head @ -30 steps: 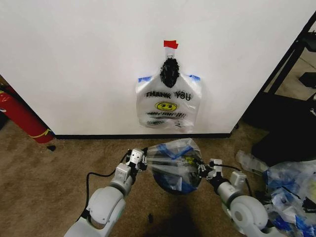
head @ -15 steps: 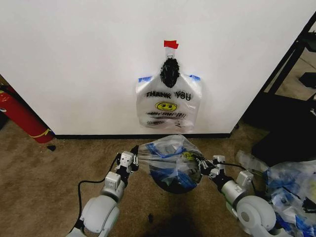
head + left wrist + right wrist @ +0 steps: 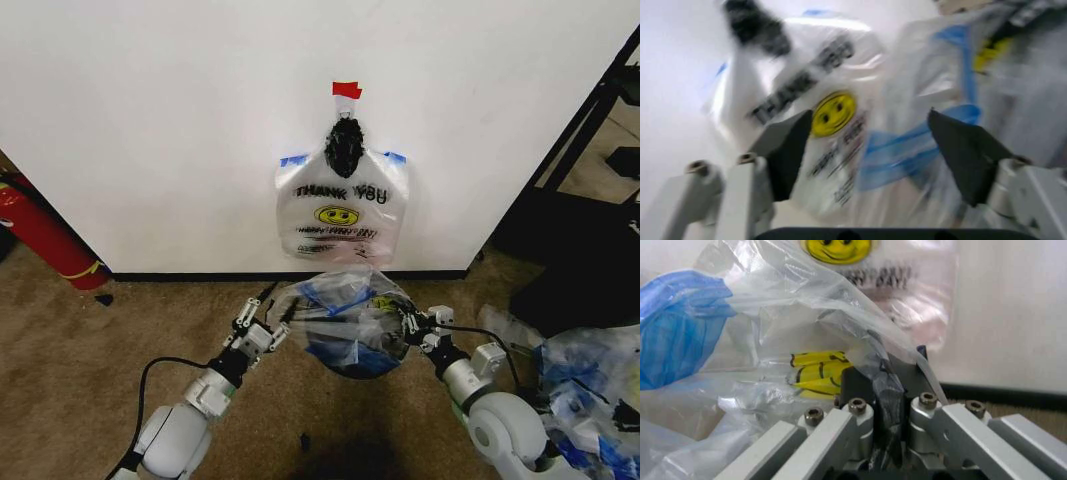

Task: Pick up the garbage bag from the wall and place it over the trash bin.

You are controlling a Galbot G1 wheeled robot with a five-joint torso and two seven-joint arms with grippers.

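Note:
The garbage bag, clear crinkly plastic with blue patches, is spread over the trash bin, whose dark body shows beneath it on the carpet in front of the wall. My left gripper is at the bag's left edge, open. In the left wrist view its fingers stand wide apart with the bag beyond them. My right gripper is at the bag's right edge, shut on a fold of the plastic.
A white "THANK YOU" smiley bag hangs on the wall under red tape. A red fire extinguisher leans at the left. A heap of plastic bags lies at the right, with a black rack behind it.
My left arm has risen a little, and its gripper now sits just off the bag's left edge. The bag has shifted slightly toward the wall and sits higher over the bin.

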